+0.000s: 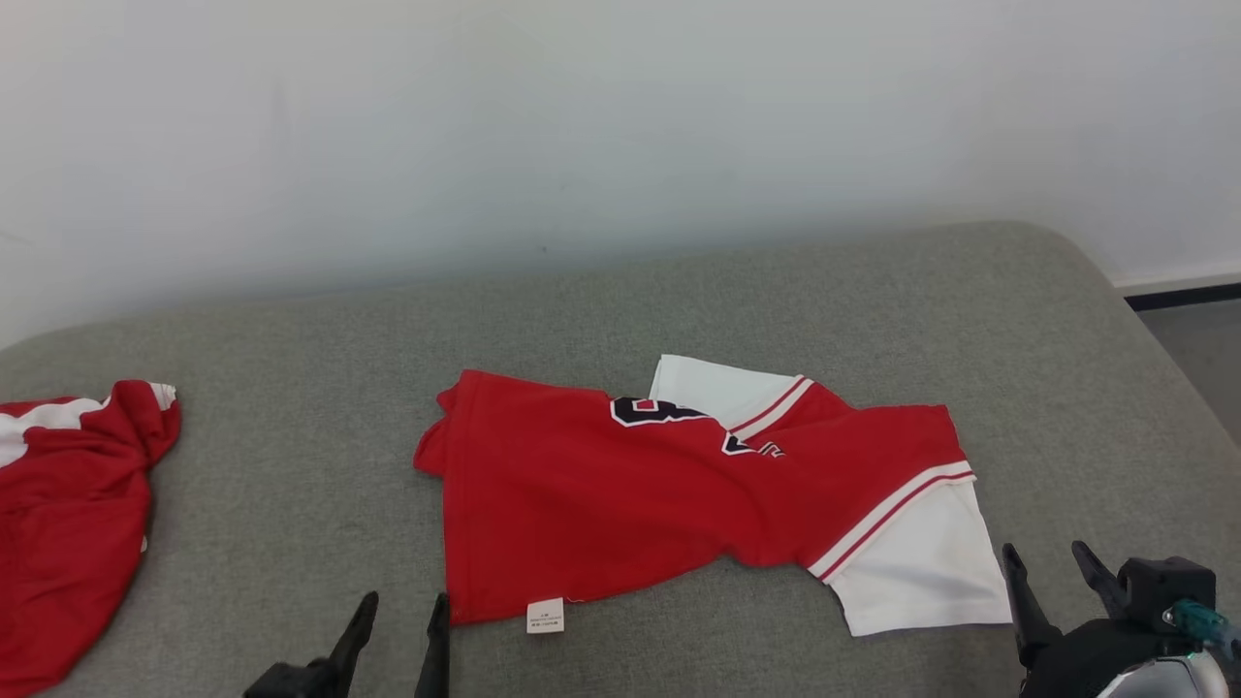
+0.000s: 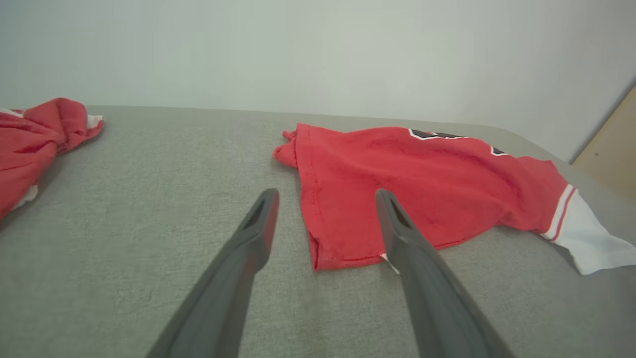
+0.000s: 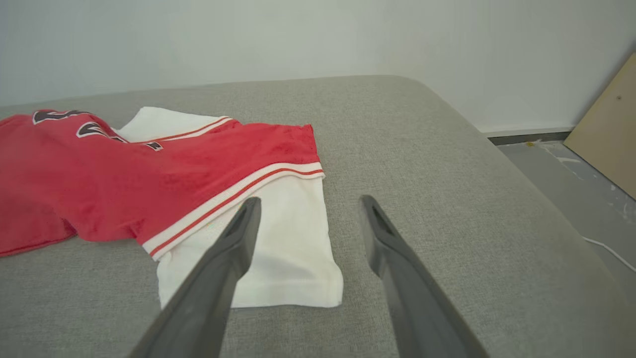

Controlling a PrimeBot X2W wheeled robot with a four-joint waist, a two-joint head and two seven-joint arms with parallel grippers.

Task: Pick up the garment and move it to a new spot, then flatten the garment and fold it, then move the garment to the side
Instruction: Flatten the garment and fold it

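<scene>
A pale wall (image 1: 620,116) stands behind a grey fabric-covered surface (image 1: 291,320), with floor (image 1: 1202,349) past its right edge. The jersey (image 1: 601,494), red with white sleeves and black print, lies crumpled in the middle of the surface, a small white label (image 1: 545,615) at its near hem. One white sleeve (image 1: 921,572) is spread flat at the near right. A second red garment (image 1: 68,514) is heaped at the left edge, well apart from the jersey. The left claw (image 1: 404,599) sits just beside the jersey's near left corner, fingers spread wide and holding nothing. The right claw (image 1: 1045,551) is just right of the white sleeve, equally wide apart and empty.
</scene>
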